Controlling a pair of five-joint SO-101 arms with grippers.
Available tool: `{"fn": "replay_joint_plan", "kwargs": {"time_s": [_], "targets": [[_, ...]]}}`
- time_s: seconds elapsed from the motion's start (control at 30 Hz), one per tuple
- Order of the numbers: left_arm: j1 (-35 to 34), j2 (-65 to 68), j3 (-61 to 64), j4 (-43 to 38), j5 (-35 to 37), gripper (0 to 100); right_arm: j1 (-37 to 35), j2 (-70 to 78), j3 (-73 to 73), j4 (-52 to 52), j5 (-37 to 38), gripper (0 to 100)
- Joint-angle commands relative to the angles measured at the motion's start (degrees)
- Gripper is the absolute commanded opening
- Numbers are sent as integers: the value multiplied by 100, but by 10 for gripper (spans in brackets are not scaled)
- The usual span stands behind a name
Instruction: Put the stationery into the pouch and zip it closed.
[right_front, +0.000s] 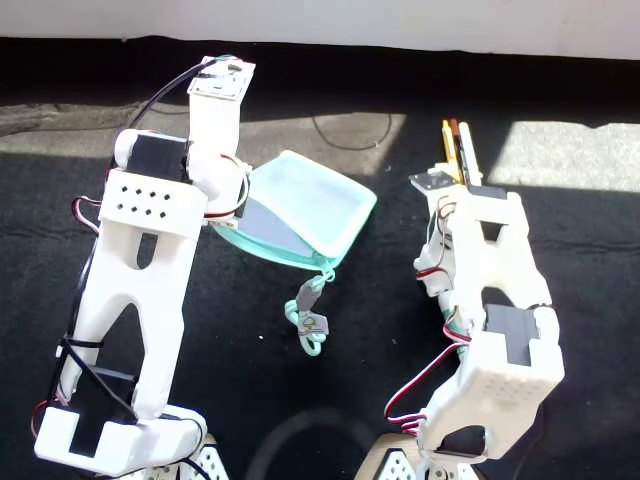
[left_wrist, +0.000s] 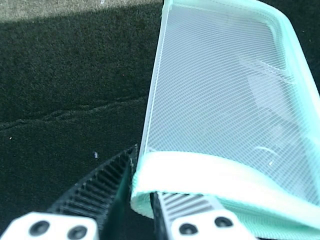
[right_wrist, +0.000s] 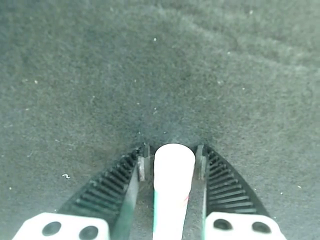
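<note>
Left pincer (left_wrist: 143, 172) clamps mint mesh pouch (left_wrist: 220, 90) — right pincer (right_wrist: 172, 151) grips round white barrel (right_wrist: 173, 182), perhaps marker.

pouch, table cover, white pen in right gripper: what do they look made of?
The pouch: translucent sheet with a fine grid, probably mesh-reinforced vinyl; its mint edging looks like fabric binding. The table cover: matte black felt or short-pile carpet, fuzzy, with lint specks. The white pen: smooth, slightly glossy barrel, likely plastic.
</note>
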Motion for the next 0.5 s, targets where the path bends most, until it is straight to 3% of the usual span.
{"fn": "replay_joint_plan", "kwargs": {"time_s": [0.0, 0.47], "targets": [[31, -4, -4, -18, 62, 10, 40, 57, 13, 224, 70, 149], [31, -4, -4, -44, 62, 10, 22, -892, 75, 356, 360, 197]]}}
